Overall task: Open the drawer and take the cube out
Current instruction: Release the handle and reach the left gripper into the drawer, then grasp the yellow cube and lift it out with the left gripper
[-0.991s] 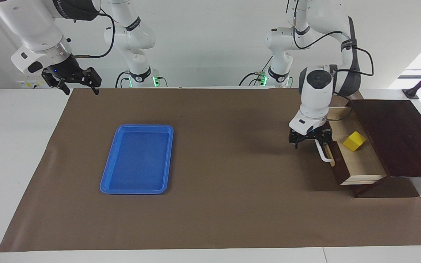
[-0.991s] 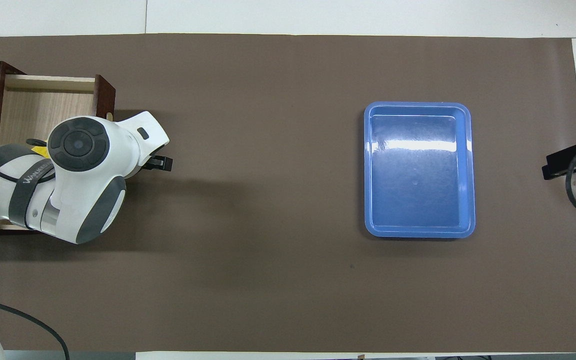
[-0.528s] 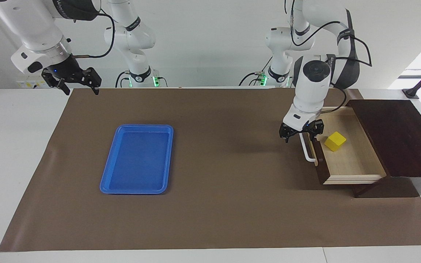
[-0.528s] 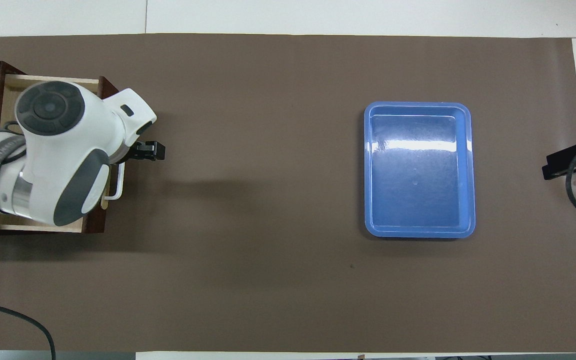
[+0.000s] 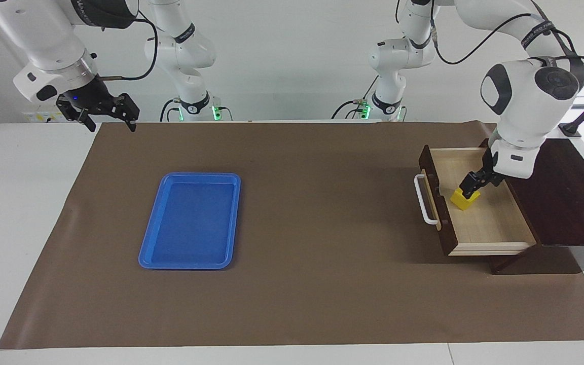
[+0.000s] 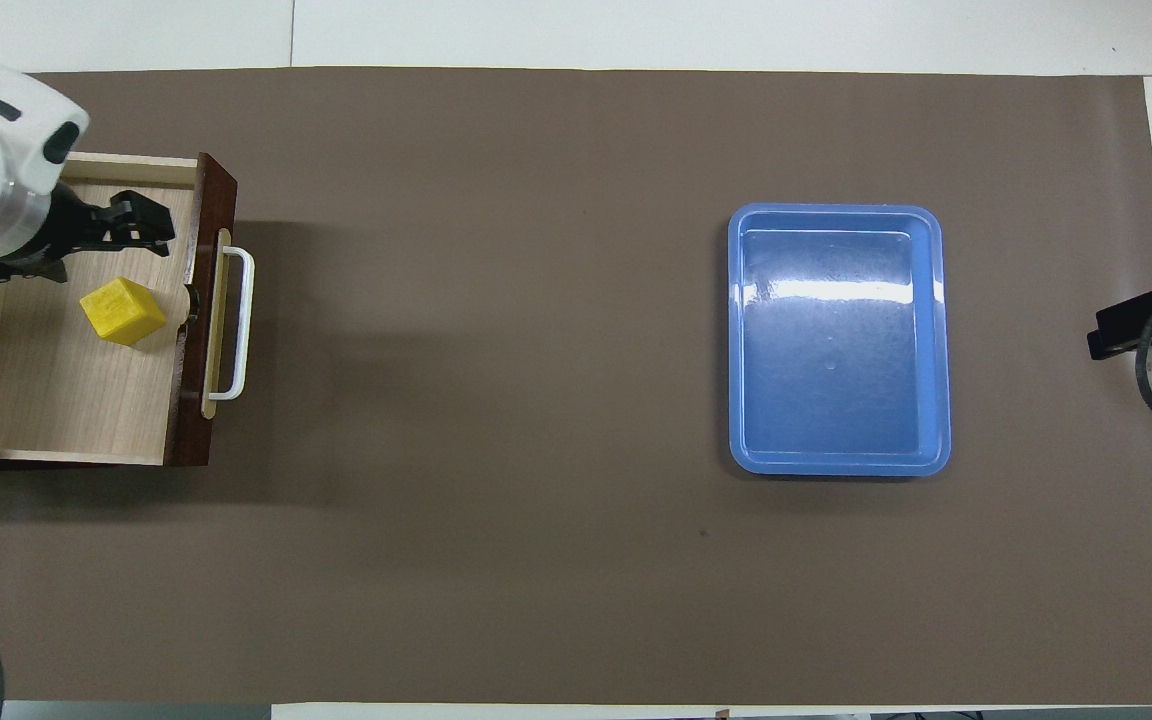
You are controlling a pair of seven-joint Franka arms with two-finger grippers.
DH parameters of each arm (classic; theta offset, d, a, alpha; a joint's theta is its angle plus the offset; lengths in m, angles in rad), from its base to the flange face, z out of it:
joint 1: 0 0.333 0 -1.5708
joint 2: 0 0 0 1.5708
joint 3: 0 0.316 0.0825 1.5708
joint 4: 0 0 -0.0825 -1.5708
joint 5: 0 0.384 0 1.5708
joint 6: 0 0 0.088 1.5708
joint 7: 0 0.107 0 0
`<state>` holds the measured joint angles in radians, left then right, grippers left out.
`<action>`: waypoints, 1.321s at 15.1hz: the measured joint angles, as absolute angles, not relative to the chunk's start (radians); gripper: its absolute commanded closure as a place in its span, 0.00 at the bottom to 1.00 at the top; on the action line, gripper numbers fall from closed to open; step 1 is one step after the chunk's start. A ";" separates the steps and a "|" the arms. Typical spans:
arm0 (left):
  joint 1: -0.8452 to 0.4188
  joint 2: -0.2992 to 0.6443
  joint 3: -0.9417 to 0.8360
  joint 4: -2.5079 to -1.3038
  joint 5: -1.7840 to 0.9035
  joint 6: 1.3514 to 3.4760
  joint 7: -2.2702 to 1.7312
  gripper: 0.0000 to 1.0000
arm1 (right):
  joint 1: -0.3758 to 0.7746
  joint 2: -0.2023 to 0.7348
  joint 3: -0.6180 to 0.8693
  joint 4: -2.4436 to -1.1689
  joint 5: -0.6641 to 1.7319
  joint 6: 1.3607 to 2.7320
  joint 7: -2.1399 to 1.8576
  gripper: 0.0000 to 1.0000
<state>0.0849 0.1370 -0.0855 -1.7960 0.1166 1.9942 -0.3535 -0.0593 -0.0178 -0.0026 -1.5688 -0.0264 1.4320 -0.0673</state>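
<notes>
Counted: one cube [image 5: 463,199] in one open drawer [image 5: 495,230].

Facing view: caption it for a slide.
Left gripper over small yellow cube in open dark wooden drawer.

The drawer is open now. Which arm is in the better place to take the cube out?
The left. Its hand is already over the open drawer, just above the cube, fingers open. The right hand waits at the other end of the table.
</notes>
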 measured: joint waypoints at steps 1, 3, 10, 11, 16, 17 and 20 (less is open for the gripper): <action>0.087 0.129 -0.086 -1.852 0.114 2.052 -0.368 0.00 | -0.059 -0.018 -0.003 -1.569 -0.026 1.432 -0.067 0.00; 0.085 0.114 -0.094 -1.924 0.114 2.109 -0.428 0.00 | -0.059 -0.018 -0.003 -1.569 -0.026 1.432 -0.067 0.00; 0.084 0.106 -0.100 -1.956 0.114 2.128 -0.529 1.00 | -0.059 -0.018 -0.002 -1.569 -0.026 1.432 -0.067 0.00; 0.084 0.106 -0.100 -1.954 0.114 2.128 -0.529 1.00 | -0.059 -0.018 -0.002 -1.569 -0.026 1.432 -0.067 0.00; 0.060 0.125 -0.105 -1.809 0.082 2.002 -0.546 1.00 | -0.060 -0.018 -0.006 -1.570 0.001 1.432 -0.067 0.00; 0.040 0.133 -0.107 -1.741 0.055 1.934 -0.577 1.00 | -0.060 -0.018 -0.008 -1.573 0.020 1.431 -0.055 0.00; -0.054 0.137 -0.114 -1.623 0.011 1.826 -0.819 1.00 | -0.060 -0.025 -0.010 -1.610 0.113 1.415 0.156 0.00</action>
